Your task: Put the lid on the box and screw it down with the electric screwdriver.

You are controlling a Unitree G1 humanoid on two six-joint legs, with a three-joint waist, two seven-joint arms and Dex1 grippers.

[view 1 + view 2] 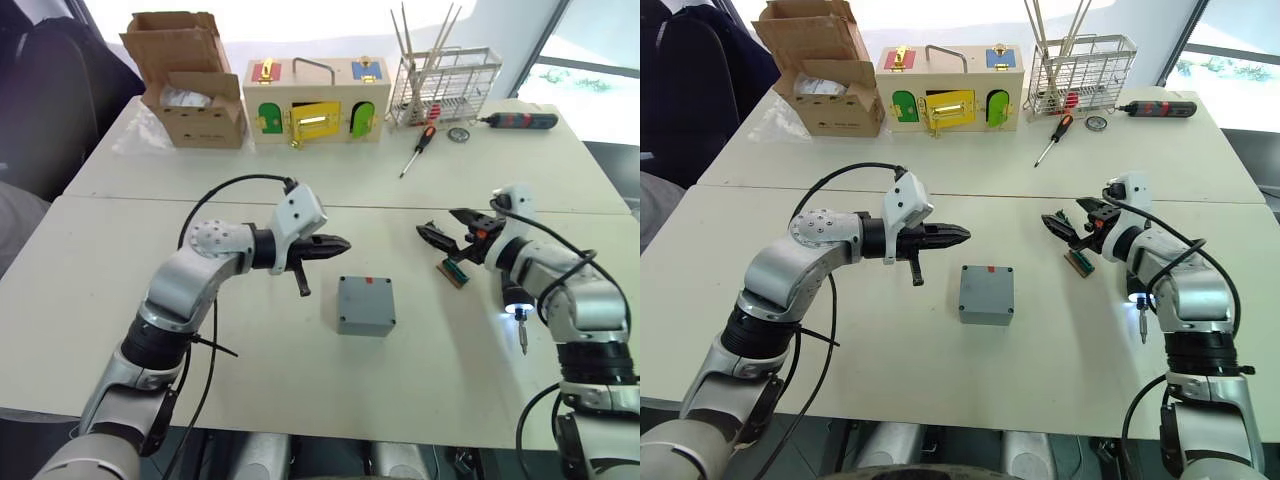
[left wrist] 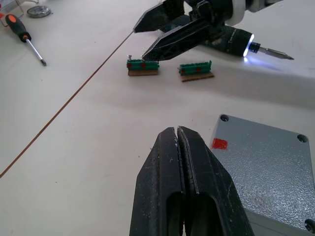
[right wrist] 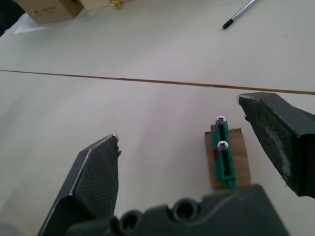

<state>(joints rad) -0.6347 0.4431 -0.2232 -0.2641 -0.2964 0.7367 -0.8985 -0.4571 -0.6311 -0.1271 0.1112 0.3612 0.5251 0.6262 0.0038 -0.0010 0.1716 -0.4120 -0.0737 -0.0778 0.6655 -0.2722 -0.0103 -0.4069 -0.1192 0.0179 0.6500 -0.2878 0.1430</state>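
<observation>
Box (image 1: pixel 366 305) sits low centre of the head view, closed by its grey lid (image 2: pixel 266 164) with a small red mark near one edge. Left gripper (image 1: pixel 335 244) hovers just upper-left of it, fingers (image 2: pixel 182 182) pressed together, pinching nothing. Right gripper (image 1: pixel 445 232), right of centre, has its fingers (image 3: pixel 96 179) spread wide over a small wooden block with green screw holders (image 3: pixel 225 158) on the table (image 1: pixel 250 360). An electric screwdriver (image 1: pixel 513 300) with a lit tip lies on the table under the right forearm, bit towards the near edge. Along the top edge: cardboard carton (image 1: pixel 190 80), wooden box with coloured doors (image 1: pixel 318 100), wire rack (image 1: pixel 443 88), red-and-black hand screwdriver (image 1: pixel 417 150).
</observation>
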